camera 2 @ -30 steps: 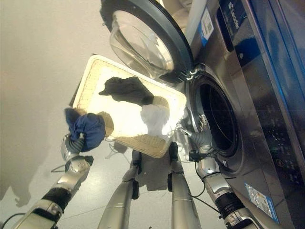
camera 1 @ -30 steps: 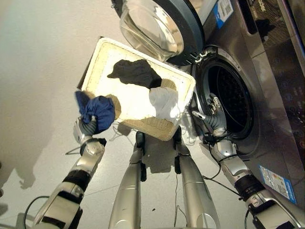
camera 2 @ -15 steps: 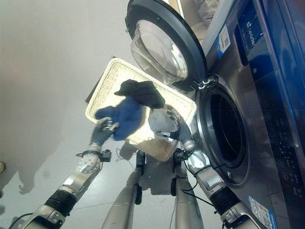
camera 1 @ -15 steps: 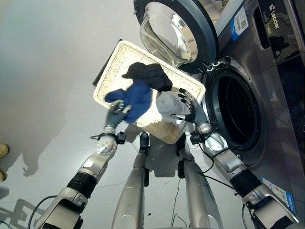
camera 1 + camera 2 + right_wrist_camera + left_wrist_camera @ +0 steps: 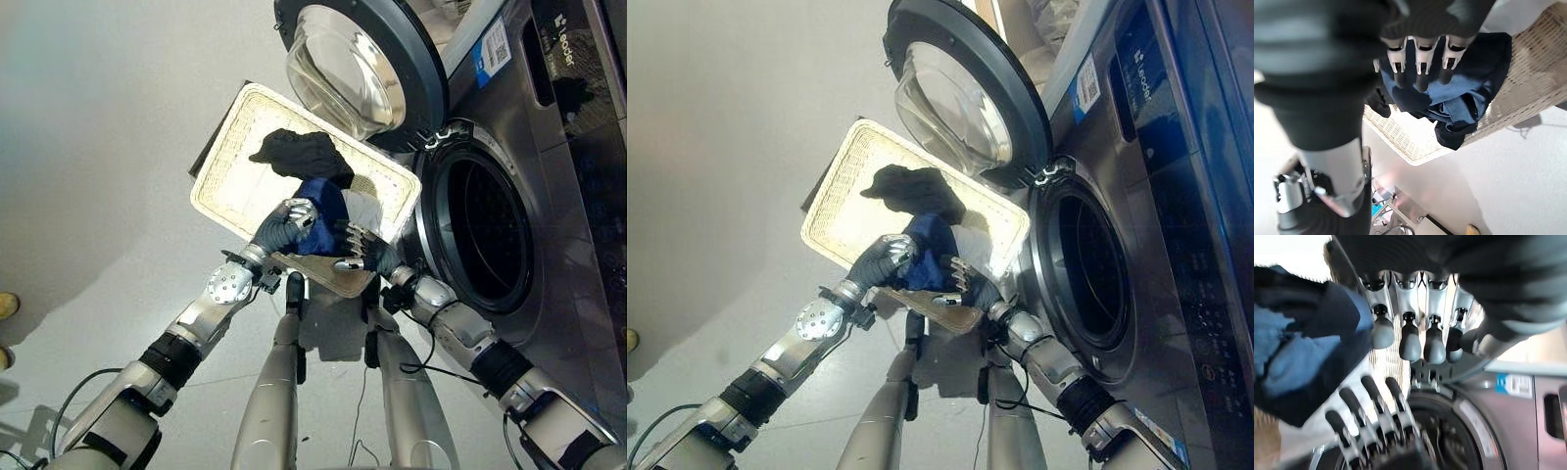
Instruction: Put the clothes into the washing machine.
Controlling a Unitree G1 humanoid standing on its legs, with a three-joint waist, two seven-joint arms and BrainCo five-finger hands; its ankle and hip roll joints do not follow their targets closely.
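Currently the left hand (image 5: 282, 227) is beside the bunched blue cloth (image 5: 319, 208) over the basket (image 5: 232, 167), fingers curled but empty. Just right, the right hand (image 5: 361, 253) is reaching with straight spread fingers, touching the cloth's underside. Cloth looks soft, light and floppy; gathering a fold should hold best. Black garment (image 5: 306, 153) is lying in the basket. Farther right, the open door (image 5: 364, 61) is leaving the way to the drum (image 5: 485, 230) clear.
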